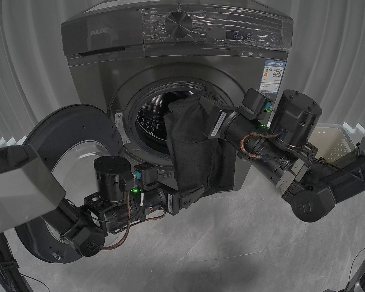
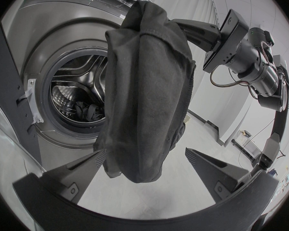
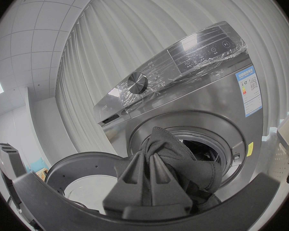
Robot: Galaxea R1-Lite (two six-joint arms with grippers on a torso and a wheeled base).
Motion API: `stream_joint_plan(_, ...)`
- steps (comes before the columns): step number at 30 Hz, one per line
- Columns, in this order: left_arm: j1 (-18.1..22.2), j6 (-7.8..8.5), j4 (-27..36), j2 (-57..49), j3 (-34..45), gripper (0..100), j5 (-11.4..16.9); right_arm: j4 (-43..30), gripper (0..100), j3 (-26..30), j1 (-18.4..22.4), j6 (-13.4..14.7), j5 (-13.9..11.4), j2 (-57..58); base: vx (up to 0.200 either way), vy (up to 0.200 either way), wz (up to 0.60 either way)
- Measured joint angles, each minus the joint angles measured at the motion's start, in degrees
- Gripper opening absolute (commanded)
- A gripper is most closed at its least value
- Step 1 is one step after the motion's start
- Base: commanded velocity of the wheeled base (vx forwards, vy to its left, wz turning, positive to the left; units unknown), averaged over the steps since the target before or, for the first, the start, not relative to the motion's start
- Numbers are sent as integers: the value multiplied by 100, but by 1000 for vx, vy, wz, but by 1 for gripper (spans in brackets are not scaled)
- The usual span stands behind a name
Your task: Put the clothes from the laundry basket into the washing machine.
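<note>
Black garment [image 1: 198, 151] is hanging across the mouth of the washing machine [image 1: 109, 74].
The door [image 1: 69, 134] is standing open at the machine's left; the left end effector [image 1: 192, 195] is sitting low before the machine, fingers [image 2: 86, 164] spread apart either side of the garment's lower end; dark clothes [image 2: 86, 111] are lying inside the machine's drum; the right end effector [image 3: 147, 159] is clamping the garment's top at the mouth's right rim; the laundry basket [image 1: 332, 140] is standing right of the machine.

Grey tiled floor [image 1: 239, 240] carried the washing machine [image 1: 105, 65] at far centre, door [image 1: 89, 126] open to the left; pale laundry basket [image 1: 332, 140] stood just right of it.
</note>
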State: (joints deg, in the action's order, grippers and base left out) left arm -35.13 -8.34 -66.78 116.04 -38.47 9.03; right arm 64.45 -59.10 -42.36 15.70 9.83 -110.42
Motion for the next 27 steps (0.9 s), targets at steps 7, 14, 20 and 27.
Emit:
stream_joint_plan(7, 0, -6, -685, 513, -140, 100, -6, 22, 0, 21, -24, 2, 0, -9, 0, 0, 0)
stream_joint_plan(14, 16, -24, -1070, 1017, -505, 100, -17, 24, 0, 37, -63, 9, 2, -9, 0, 0, 0)
stream_joint_plan(20, 22, -26, -1145, 1309, -791, 0, -132, 26, 0, 63, -66, 37, 7, -9, 0, 0, 0)
stream_joint_plan(27, 10, -96, -1495, 1395, -837, 0, -156, 30, 0, 126, -30, 46, 5, -11, 0, 0, 0)
